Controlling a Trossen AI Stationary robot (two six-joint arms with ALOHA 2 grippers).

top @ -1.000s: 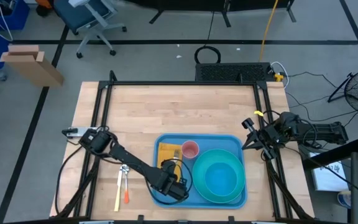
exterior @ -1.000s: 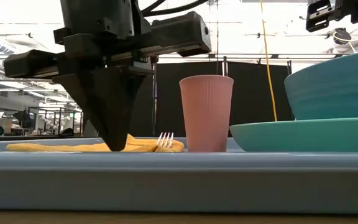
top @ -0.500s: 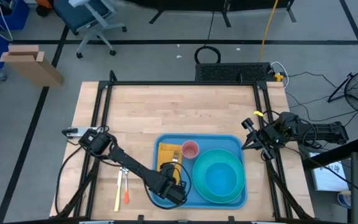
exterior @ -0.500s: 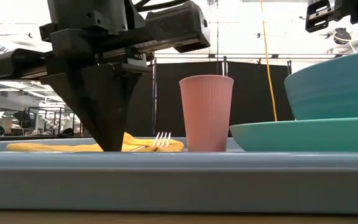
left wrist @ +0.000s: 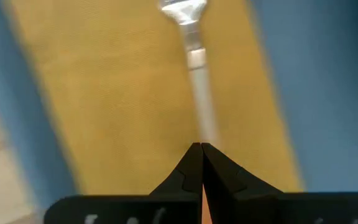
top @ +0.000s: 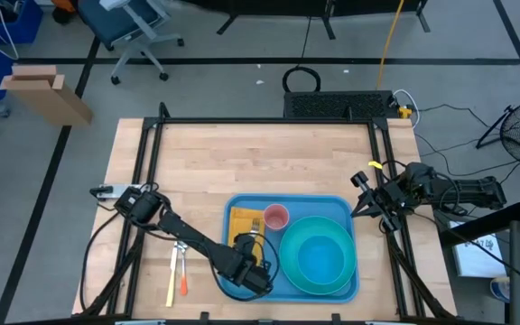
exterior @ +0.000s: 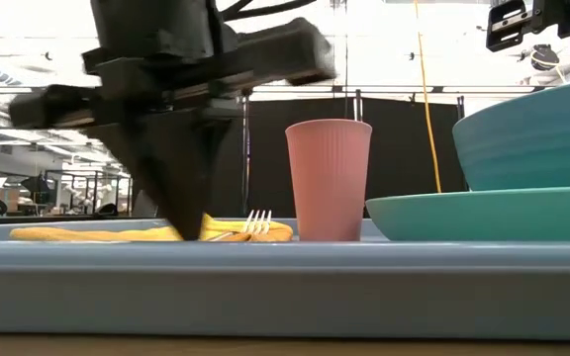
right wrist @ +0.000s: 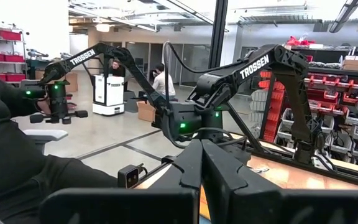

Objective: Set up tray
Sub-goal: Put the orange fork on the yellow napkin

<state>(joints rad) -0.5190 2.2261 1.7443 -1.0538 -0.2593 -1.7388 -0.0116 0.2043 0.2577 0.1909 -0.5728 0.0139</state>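
The tabletop (top: 242, 162) is carrying the tray (top: 336, 207), which is lying flat at the near edge, a little right of centre. The tray looks like stiff, light plastic with a smooth, probably slippery face; its low raised rim is the likeliest place to pinch, and since it is loaded it will need to be kept level.

On the tray's right part a plate (top: 319, 282) is sitting with a bowl (top: 319, 255) on it; both look hard and glossy and may slide if the tray is tipped. On the left part a yellow napkin (top: 240, 219) is lying flat, soft and easily dragged. A pink cup (top: 277, 217) is standing upright just right of it, light and likely to topple.

A fork (left wrist: 194, 56) is lying on the napkin. The left gripper (left wrist: 201, 163) is pressing down on the napkin, its fingers closed together at the fork's handle end; whether it is pinching the handle is unclear. The right gripper (right wrist: 201, 163) is waiting, shut and empty, at the tabletop's right edge.

Two utensils (top: 177, 271) are lying on the tabletop left of the tray.
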